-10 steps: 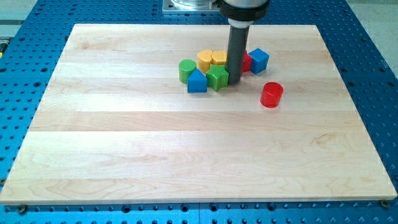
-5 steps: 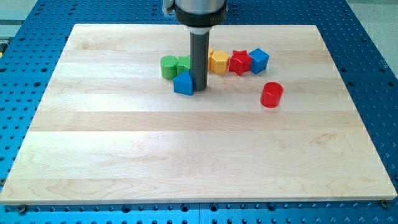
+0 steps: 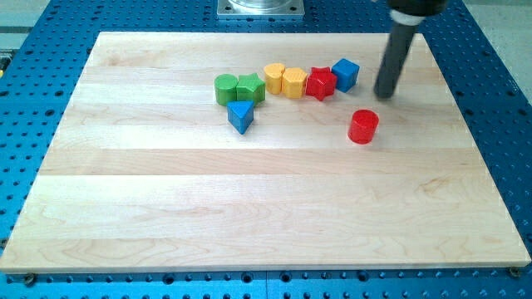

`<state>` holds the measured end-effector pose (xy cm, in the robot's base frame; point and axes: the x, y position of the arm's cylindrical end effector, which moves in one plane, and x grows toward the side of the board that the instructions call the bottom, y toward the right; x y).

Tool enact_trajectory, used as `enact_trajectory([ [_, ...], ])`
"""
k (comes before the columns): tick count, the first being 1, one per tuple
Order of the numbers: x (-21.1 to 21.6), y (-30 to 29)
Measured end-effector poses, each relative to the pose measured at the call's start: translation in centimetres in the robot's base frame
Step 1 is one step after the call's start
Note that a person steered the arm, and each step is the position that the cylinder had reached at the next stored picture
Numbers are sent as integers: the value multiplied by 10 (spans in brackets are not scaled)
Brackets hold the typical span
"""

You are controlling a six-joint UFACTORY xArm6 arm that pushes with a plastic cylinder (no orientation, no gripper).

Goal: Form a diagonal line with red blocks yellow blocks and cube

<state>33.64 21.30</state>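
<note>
A pale wooden board (image 3: 166,208) lay on a blue perforated bench. Near the board's top edge, slightly toward the view's right, a row of blocks ran almost level: a green cylinder (image 3: 224,88), a green star-like block (image 3: 250,87), a yellow heart-shaped block, a second yellow block (image 3: 293,82) whose shape was hard to make out, a red star-like block (image 3: 320,83) and a blue cube (image 3: 346,74). A blue triangular block (image 3: 240,116) sat just below the two green ones. A red cylinder (image 3: 363,126) stood apart, below and to the right of the cube.

The step in hand appeared to be arranging the yellow, red and cube blocks into a slant. The stray red cylinder likely needed nudging next, which would call for approaching it from its far side.

The arm carried no gripper, only a dark rod, so nothing could be held. My tip (image 3: 384,95) stood just right of the blue cube and above the red cylinder, touching neither.
</note>
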Motion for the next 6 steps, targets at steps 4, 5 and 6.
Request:
enact_trajectory([
  [4, 25, -74],
  [5, 56, -74],
  [6, 50, -67],
])
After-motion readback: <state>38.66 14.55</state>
